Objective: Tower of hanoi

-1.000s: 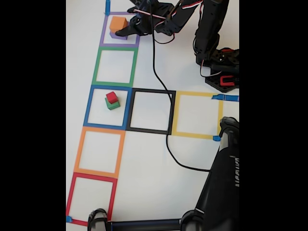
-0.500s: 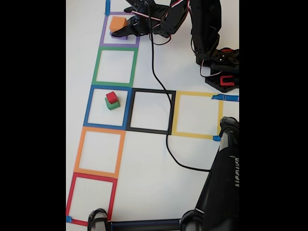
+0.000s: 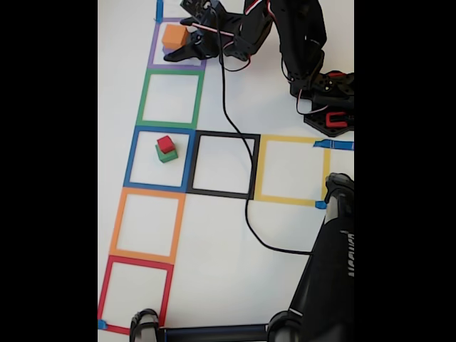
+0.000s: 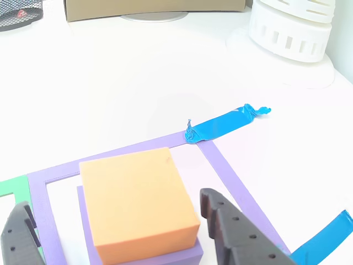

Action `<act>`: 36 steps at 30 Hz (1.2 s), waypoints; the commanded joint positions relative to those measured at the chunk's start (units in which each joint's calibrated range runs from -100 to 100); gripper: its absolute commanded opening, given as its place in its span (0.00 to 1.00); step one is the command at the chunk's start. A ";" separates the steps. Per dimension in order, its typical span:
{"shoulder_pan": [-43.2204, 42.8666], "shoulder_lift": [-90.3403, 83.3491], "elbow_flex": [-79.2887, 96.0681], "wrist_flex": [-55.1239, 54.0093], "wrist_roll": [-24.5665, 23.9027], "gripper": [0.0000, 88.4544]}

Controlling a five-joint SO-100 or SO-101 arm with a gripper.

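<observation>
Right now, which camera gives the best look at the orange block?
The other view: the orange block sits close up on the purple block, between the gripper fingers. The fixed view shows it small, top only.

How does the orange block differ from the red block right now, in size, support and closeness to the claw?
The orange block is clearly bigger than the red block. Orange sits on the purple block inside the purple tape square; red sits on the green block inside the blue tape square. The open claw straddles orange, while red stands far from it. Both top a two-block stack.
</observation>
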 commanded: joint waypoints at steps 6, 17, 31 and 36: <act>-1.17 0.57 -1.76 -1.87 0.00 0.26; -1.65 0.82 -1.94 -1.95 0.00 0.15; -2.99 -7.18 1.15 3.47 0.00 0.10; -5.01 -22.36 2.06 17.72 0.00 0.09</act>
